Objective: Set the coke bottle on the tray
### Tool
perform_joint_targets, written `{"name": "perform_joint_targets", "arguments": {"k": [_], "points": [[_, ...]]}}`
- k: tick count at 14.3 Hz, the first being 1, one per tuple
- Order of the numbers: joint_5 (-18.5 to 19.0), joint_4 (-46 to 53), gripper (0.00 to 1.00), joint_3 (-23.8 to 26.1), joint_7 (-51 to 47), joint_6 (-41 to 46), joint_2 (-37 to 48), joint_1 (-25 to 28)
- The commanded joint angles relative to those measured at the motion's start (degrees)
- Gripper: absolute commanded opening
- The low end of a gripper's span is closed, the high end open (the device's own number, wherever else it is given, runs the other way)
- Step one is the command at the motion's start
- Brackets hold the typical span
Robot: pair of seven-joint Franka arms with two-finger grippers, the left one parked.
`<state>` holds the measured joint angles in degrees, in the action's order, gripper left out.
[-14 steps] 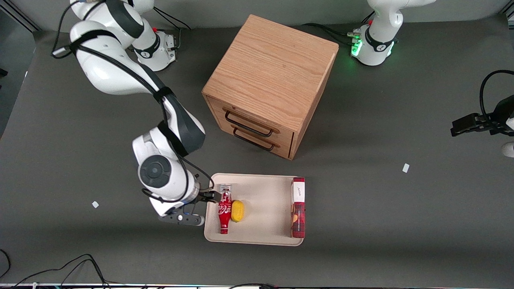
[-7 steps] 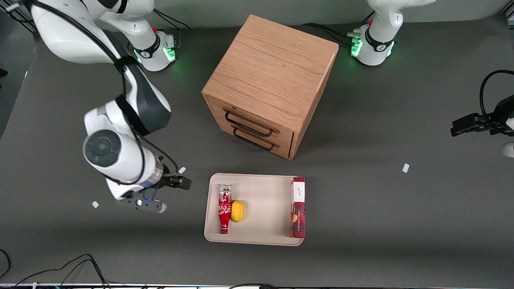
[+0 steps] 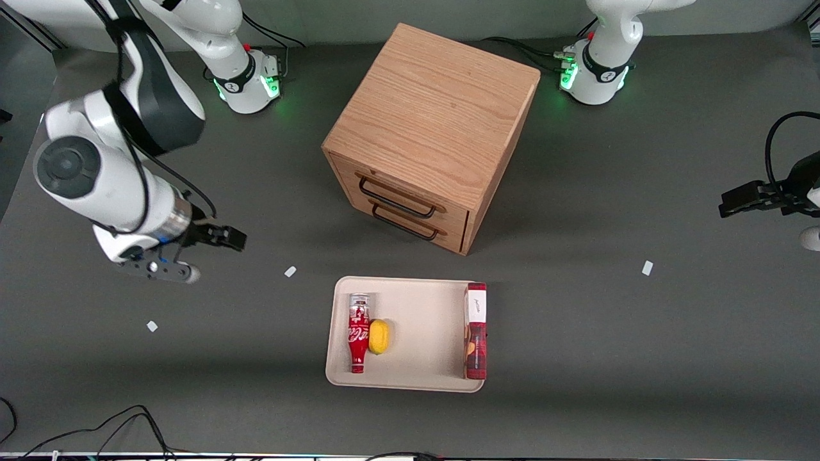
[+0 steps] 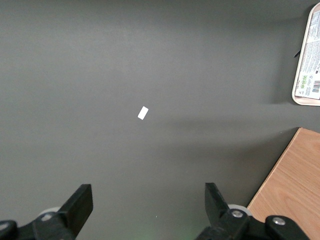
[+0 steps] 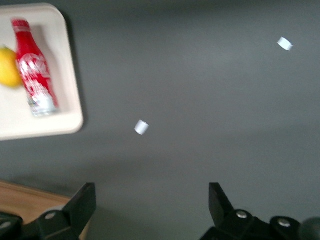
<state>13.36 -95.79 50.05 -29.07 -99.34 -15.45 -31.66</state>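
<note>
Dark grey tabletop (image 3: 576, 333) carries everything. Biggest item is the wooden drawer cabinet (image 3: 430, 131), two drawers with black handles, standing farther from the front camera than the tray (image 3: 426, 323). Tray is beige, flat, low rim, lying in front of the cabinet's drawers. Red rectangular box (image 3: 475, 331) with a white end lies on the tray along the edge toward the parked arm's end. Coke bottle (image 3: 358, 333) lies flat on the tray along the edge toward the working arm's end, silver end toward the cabinet, red cap toward the front camera. Yellow fruit (image 3: 378, 336) sits touching the bottle's side, also on the tray. Pincer (image 3: 218, 242) hangs above bare tabletop well apart from the tray, toward the working arm's end, fingers spread wide and holding nothing. Small white scraps of tape (image 3: 290, 271) lie on the tabletop between pincer and tray.
</note>
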Motion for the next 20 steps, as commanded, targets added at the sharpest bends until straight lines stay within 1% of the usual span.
{"name": "perform_joint_targets", "arguments": {"k": [1, 2, 3, 4, 5, 7, 9, 11, 14, 15, 16, 17, 18, 19, 20], "points": [[-1.5, -2.7, 1.00, 13.5, 8.0, 5.4, 4.3, -16.6], [-1.5, -2.3, 1.00, 18.0, 10.6, 6.9, 4.4, -21.8], [-1.4, -1.8, 1.00, 21.1, 14.0, 8.8, 4.3, -25.6], [-1.4, -0.3, 1.00, 22.4, 17.8, 11.5, 4.3, -27.8], [-1.5, 1.6, 1.00, 22.8, 19.3, 13.7, 4.3, -28.0], [-1.5, 3.4, 1.00, 22.6, 18.9, 15.8, 4.4, -27.6], [-1.5, 6.2, 1.00, 20.1, 18.5, 18.5, 4.4, -23.5], [-1.6, 8.2, 1.00, 14.0, 18.4, 20.2, 4.4, -17.3], [-1.8, 9.7, 1.00, 8.1, 18.4, 21.2, 4.4, -11.4], [-1.8, 9.8, 1.00, 4.9, 18.3, 21.3, 4.6, -8.2], [-3.4, 10.7, 1.00, -0.4, 18.3, 21.7, 5.3, -3.4], [-6.2, 11.4, 1.00, -7.9, 18.5, 21.7, 7.2, 2.7], [-8.9, 11.4, 1.00, -17.0, 18.9, 21.7, 9.1, 10.0], [-11.2, 11.1, 1.00, -24.8, 19.3, 21.6, 10.8, 16.5], [-13.0, 10.9, 1.00, -29.7, 19.6, 21.5, 11.7, 20.3]]}}
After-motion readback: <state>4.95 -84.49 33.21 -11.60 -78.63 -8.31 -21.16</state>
